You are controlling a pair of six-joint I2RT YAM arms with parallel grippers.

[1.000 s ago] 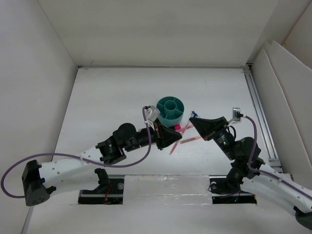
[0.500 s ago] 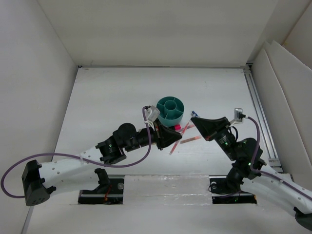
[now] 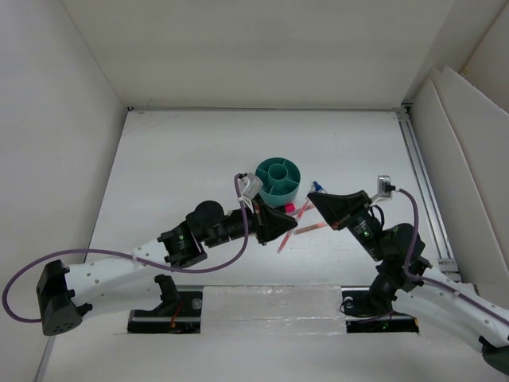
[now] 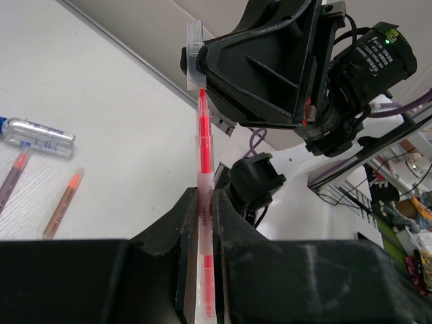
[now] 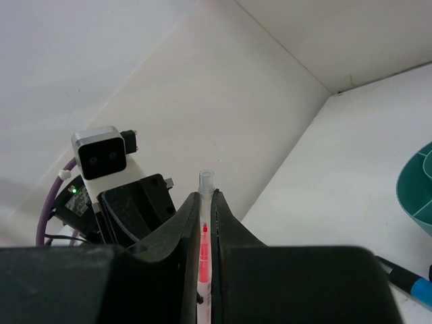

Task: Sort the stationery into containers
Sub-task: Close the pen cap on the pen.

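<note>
R-wrist | my gripper (image 5: pixel 205 202) clamped on thin pink pen (image 5: pixel 205 181), clear end protruding | teal organizer (image 5: pixel 418 196) far right | blue-ended marker (image 5: pixel 399 274) just below it

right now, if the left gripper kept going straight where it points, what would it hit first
Most likely the right gripper, which faces it head-on. The pink pen clamped by the left gripper reaches right to its tip. Depth is hard to judge, though.

One teal organizer (image 3: pixel 274 191), three pink-orange pens (image 4: pixel 204 202), one clear bottle (image 4: pixel 40 133), one blue-ended marker (image 5: pixel 405 280)
</note>
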